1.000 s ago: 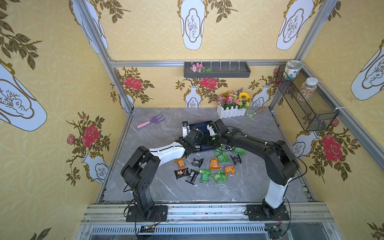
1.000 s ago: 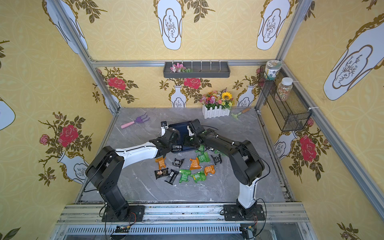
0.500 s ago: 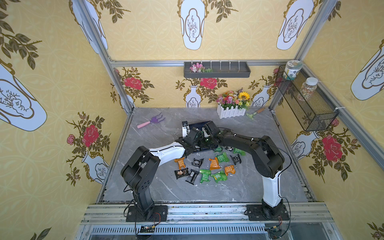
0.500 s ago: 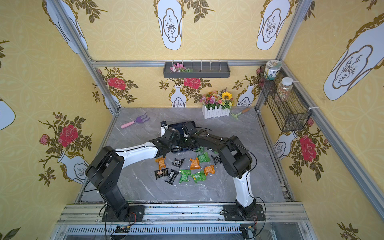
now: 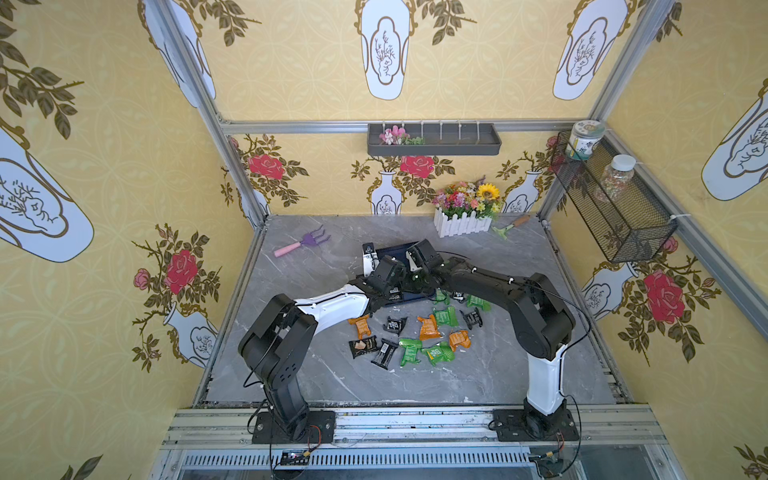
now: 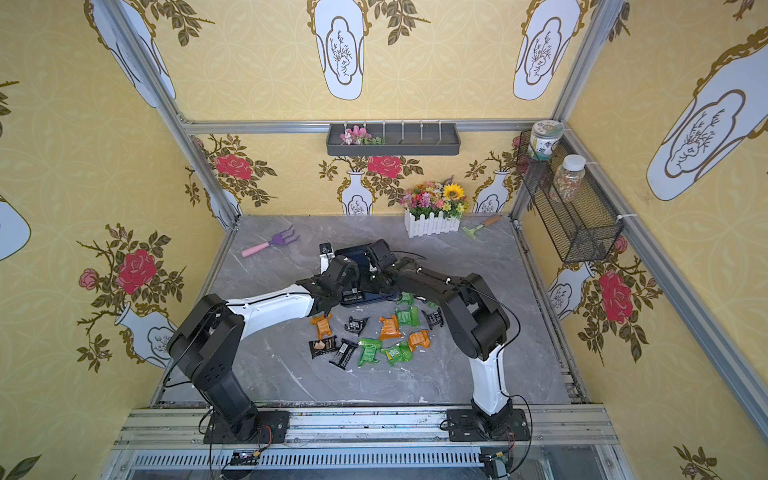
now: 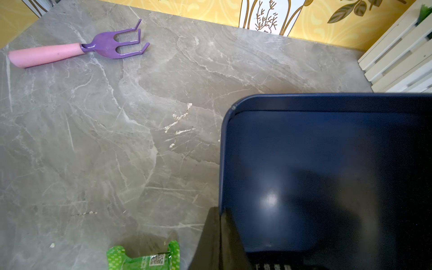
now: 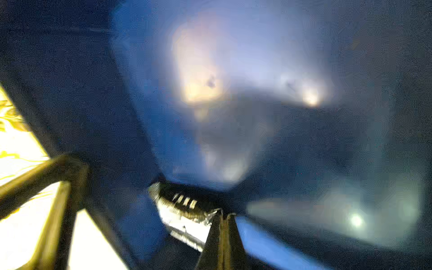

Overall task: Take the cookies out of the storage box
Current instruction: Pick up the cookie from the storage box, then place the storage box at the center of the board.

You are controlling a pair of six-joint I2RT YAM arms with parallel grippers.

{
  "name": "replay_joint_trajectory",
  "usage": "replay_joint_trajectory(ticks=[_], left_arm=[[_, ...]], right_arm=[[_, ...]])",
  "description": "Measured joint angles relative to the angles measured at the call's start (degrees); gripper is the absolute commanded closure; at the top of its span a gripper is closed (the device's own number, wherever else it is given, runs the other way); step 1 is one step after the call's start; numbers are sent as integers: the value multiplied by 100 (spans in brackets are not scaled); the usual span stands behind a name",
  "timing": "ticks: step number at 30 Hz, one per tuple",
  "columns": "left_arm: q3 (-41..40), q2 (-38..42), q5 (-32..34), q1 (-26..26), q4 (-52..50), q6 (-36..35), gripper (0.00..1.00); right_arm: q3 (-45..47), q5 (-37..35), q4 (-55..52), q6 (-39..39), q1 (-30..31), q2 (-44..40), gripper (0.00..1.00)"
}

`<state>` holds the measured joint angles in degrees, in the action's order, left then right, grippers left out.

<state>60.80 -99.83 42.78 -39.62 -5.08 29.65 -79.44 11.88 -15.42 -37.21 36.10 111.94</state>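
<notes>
Over the last second our right gripper [image 8: 223, 222] has reached further left into the storage box [image 7: 304, 102] mid-table and clenched, seemingly on a black packet [image 8: 184, 205]. Our left gripper [image 7: 221, 217] clamps the box wall. Most cookies [image 5: 432, 328] lie outside, nearer us, so we judge few remain.
</notes>
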Motion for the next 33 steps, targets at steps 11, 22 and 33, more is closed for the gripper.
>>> replay_joint_trajectory(ticks=[11,22,33], left_arm=[[0,15,116,57,-212,37,100],[61,-66,-76,219,-273,-22,100],[332,-420,-916,516,-326,-378,100]], right_arm=[[376,-308,-407,-4,-168,-929,100],[962,234,-407,-83,-358,-2031,100],[1624,584,-920,-282,-911,-3423,100]])
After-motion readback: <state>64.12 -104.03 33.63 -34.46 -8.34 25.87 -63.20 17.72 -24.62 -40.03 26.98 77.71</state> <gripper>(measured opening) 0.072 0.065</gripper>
